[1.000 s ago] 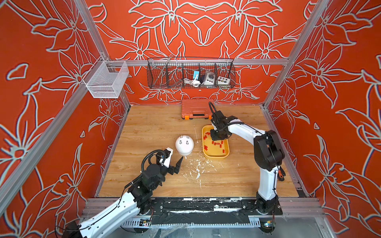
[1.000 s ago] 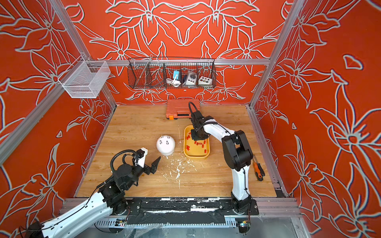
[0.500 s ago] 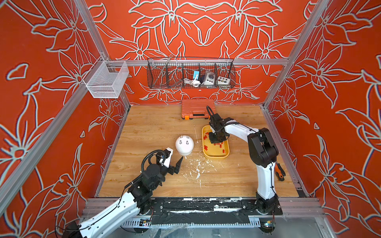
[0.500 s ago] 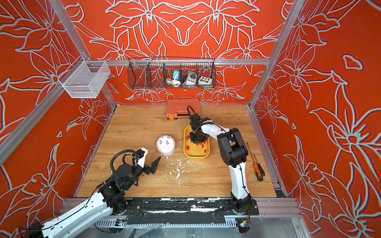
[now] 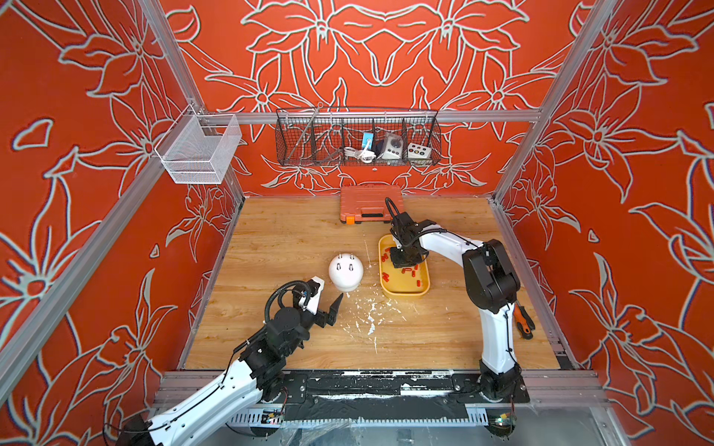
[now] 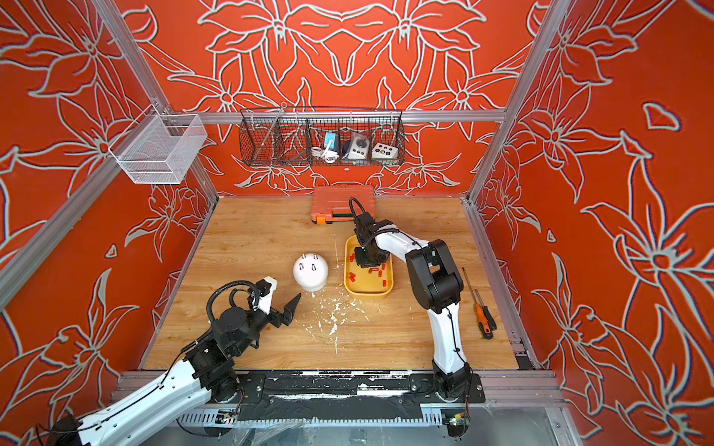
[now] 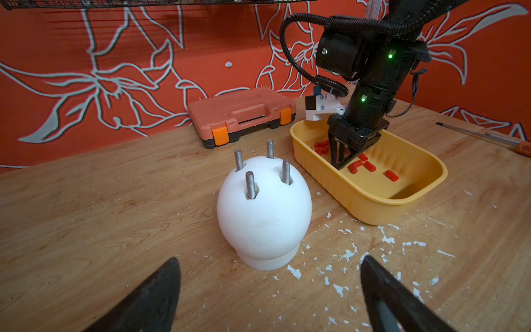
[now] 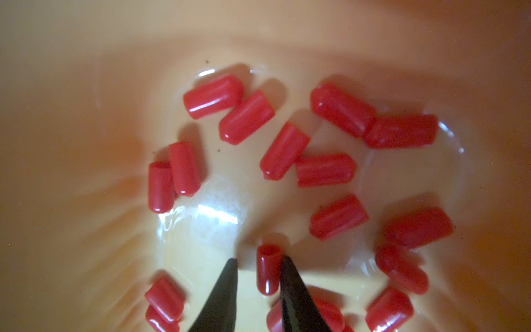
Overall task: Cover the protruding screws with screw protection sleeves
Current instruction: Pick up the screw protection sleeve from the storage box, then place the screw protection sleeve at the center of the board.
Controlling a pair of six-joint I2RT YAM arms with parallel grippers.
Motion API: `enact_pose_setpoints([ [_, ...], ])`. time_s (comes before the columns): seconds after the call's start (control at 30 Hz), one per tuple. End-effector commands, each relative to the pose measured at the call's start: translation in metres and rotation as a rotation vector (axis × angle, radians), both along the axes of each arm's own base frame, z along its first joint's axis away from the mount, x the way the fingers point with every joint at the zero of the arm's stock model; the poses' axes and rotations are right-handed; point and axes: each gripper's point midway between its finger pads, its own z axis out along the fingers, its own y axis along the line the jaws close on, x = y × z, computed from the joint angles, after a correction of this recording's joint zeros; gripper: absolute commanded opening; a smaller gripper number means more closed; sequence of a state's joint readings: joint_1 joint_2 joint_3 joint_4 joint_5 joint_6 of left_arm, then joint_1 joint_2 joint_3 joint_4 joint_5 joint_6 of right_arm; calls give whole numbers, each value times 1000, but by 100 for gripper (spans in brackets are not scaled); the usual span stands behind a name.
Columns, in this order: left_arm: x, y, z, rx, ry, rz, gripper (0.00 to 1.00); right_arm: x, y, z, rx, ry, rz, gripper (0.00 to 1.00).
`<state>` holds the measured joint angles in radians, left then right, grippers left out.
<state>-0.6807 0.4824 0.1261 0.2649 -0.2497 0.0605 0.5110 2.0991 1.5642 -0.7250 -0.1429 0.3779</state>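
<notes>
screws (image 7: 250,184): 4 | sleeves (image 8: 284,151): 16 or so (some hidden) | tray (image 7: 373,207): 1 | case (image 7: 244,112): 1

White-shelled arms (image 5: 495,336), black joints (image 5: 488,276), ribbed black cables (image 7: 316,18), green lights (image 7: 390,56).

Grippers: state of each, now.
Left gripper: open, empty.
Right gripper: narrowly open around one red sleeve in the yellow tray; gap on one side, not clamped.

Both top views bright, even, sharp; my right wrist view blurs toward its edges, white glare on the yellow tray (image 8: 86,86), soft shadows beside the screw protection sleeves (image 8: 214,96); my left wrist view bows.
</notes>
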Motion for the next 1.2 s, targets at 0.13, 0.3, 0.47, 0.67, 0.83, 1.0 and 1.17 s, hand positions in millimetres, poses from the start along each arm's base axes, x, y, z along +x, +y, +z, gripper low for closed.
enact_pose_setpoints([
  [0.13, 1, -3, 15, -15, -37, -10, 95, -2, -1, -9, -23, 22, 3, 18],
  [0.3, 1, -3, 15, -14, -38, -11, 95, -2, 3, 5, -11, -7, 19, 7],
  [0.47, 0, -3, 15, -14, -37, -13, 95, -4, 9, 37, 42, -93, 47, 0],
  [0.67, -3, -7, 16, -9, -44, -44, 95, -25, 21, 108, 242, -283, 160, 0],
  [0.83, -18, -23, 23, -19, -74, -178, 95, -91, 45, 172, 594, -419, 417, 0],
  [1.0, -51, -48, 36, -60, -154, -413, 91, -183, 56, 213, 972, -458, 732, 0],
  [1.17, -68, -50, 48, -90, -212, -481, 87, -213, 46, 216, 913, -616, 801, 0],
])
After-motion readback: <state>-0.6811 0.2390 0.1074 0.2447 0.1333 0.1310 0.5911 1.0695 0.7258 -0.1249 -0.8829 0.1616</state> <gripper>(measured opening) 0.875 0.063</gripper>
